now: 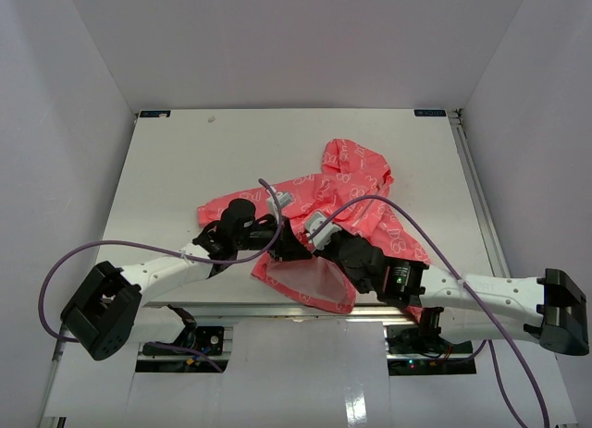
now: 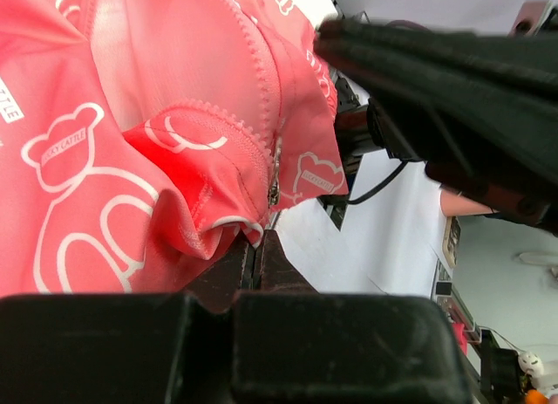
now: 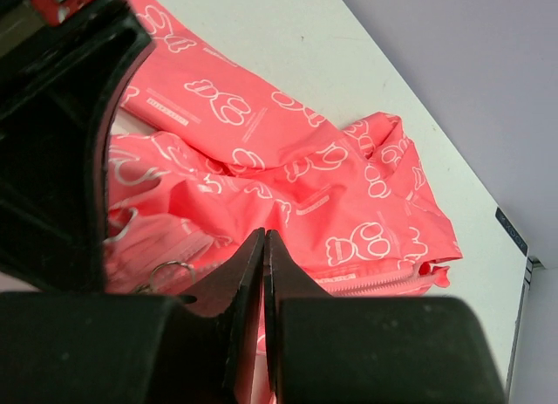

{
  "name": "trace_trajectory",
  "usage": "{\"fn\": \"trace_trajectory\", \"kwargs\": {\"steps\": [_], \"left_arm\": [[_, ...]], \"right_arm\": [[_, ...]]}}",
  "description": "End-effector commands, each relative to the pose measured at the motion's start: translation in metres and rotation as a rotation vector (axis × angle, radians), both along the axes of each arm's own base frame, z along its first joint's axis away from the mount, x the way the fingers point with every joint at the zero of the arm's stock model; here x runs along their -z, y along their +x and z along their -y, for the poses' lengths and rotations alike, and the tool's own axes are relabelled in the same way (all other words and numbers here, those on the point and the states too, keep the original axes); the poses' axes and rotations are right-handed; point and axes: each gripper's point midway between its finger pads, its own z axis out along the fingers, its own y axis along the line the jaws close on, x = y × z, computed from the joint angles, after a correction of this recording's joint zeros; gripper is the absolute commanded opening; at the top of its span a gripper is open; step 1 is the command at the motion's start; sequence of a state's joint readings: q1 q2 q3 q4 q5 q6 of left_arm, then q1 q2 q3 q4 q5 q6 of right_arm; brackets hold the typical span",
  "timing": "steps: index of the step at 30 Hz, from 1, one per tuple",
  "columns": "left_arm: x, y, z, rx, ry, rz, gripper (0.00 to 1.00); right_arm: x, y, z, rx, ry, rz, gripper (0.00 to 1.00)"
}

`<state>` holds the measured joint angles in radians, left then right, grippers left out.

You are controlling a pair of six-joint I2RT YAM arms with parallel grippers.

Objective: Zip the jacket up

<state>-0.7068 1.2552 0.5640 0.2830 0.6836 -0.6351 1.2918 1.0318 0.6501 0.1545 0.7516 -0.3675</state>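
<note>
Left gripper [image 2: 258, 247] is pinching the jacket's [image 2: 131, 116] hem beside the zipper's [image 2: 261, 90] lower end, fingers closed tight. The coral jacket is lying crumpled at the middle of the white table [image 1: 185, 160], hood pointing toward one o'clock. The right gripper [image 3: 264, 243], reaching in from four o'clock, is closed in the air above the fabric.
</note>
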Motion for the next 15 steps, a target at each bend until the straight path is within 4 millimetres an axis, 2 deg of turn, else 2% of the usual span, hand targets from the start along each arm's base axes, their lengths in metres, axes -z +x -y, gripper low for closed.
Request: {"fn": "trace_trajectory", "kwargs": {"steps": [1, 4, 7, 11, 13, 15], "left_arm": [[-0.004, -0.011, -0.002, 0.039, -0.017, -0.008, 0.0], [-0.004, -0.012, -0.001, 0.052, -0.024, -0.008, 0.0], [-0.003, -0.011, -0.001, 0.053, -0.024, 0.005, 0.0], [-0.005, -0.011, -0.002, 0.055, -0.031, 0.041, 0.0], [-0.004, -0.011, -0.003, 0.056, -0.03, 0.053, 0.0], [-0.004, -0.011, -0.002, 0.057, -0.031, 0.062, 0.0]], "right_arm": [[-0.013, 0.004, 0.002, 0.009, 0.026, 0.035, 0.08], [-0.014, 0.005, 0.003, 0.013, 0.045, 0.026, 0.08], [-0.029, -0.005, -0.007, -0.044, 0.138, -0.06, 0.08], [-0.035, -0.011, -0.002, -0.072, 0.259, -0.243, 0.27], [-0.04, -0.023, -0.013, -0.213, 0.313, -0.368, 0.37], [-0.04, -0.021, -0.012, -0.269, 0.364, -0.467, 0.45]]}}
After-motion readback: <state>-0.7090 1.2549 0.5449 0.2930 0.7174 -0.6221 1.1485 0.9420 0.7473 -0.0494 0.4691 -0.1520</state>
